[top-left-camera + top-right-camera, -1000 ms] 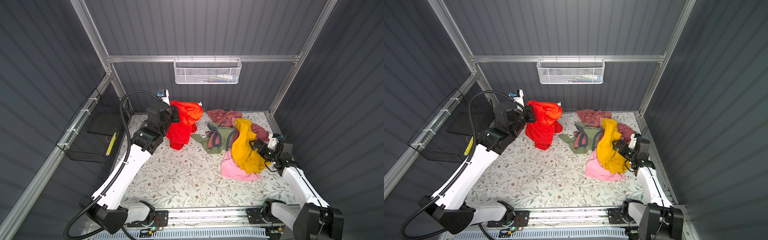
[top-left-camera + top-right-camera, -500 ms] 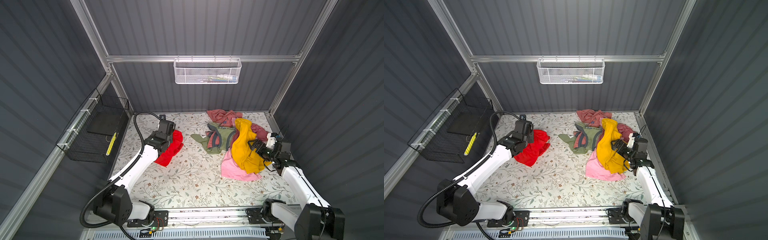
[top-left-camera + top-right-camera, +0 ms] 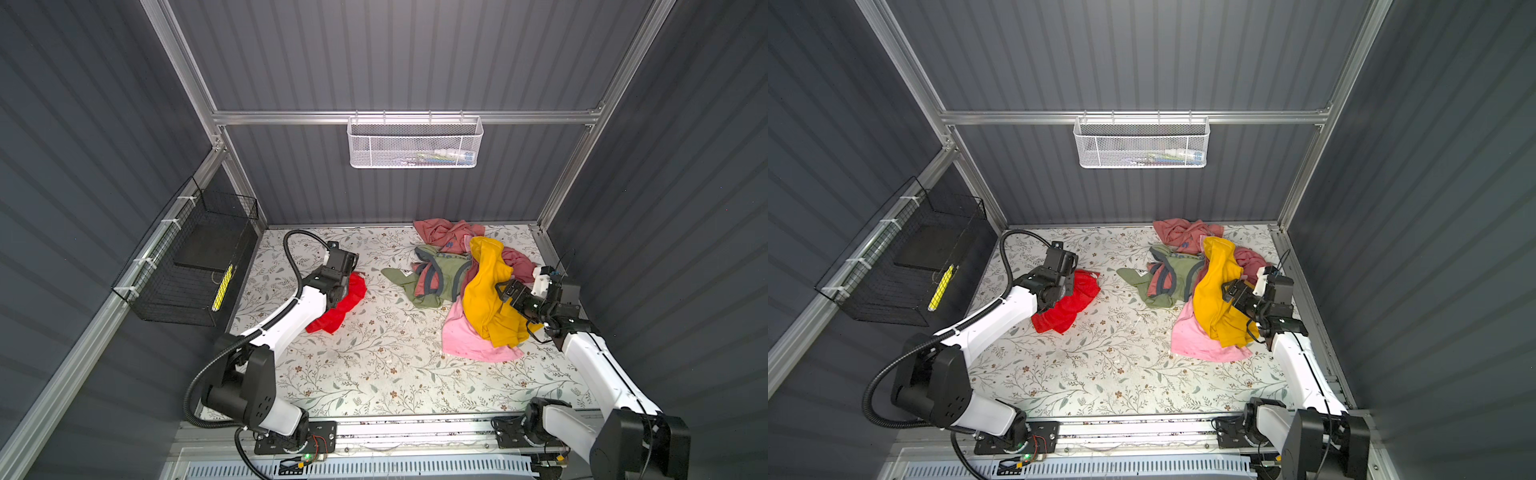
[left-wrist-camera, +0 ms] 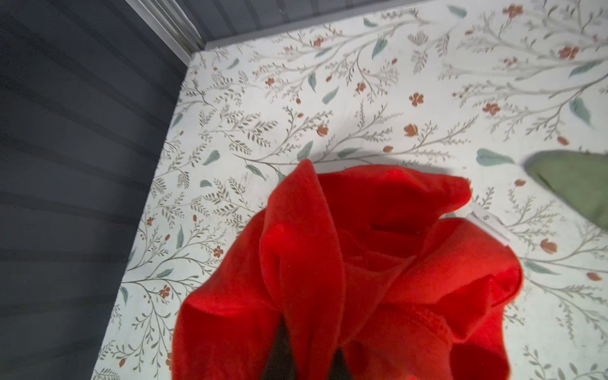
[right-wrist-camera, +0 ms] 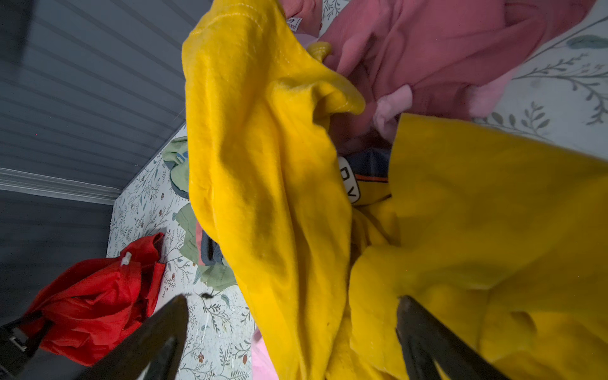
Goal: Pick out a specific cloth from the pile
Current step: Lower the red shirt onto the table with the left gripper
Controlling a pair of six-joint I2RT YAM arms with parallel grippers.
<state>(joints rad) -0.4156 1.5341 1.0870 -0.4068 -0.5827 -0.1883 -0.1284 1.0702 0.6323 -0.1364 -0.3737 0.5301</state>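
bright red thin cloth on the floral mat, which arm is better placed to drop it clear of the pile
Left. The left gripper is shut on the bright red thin cloth, which lies apart from the mixed garment pile. The right gripper stands open at the mustard-yellow T-shirt in that pile.
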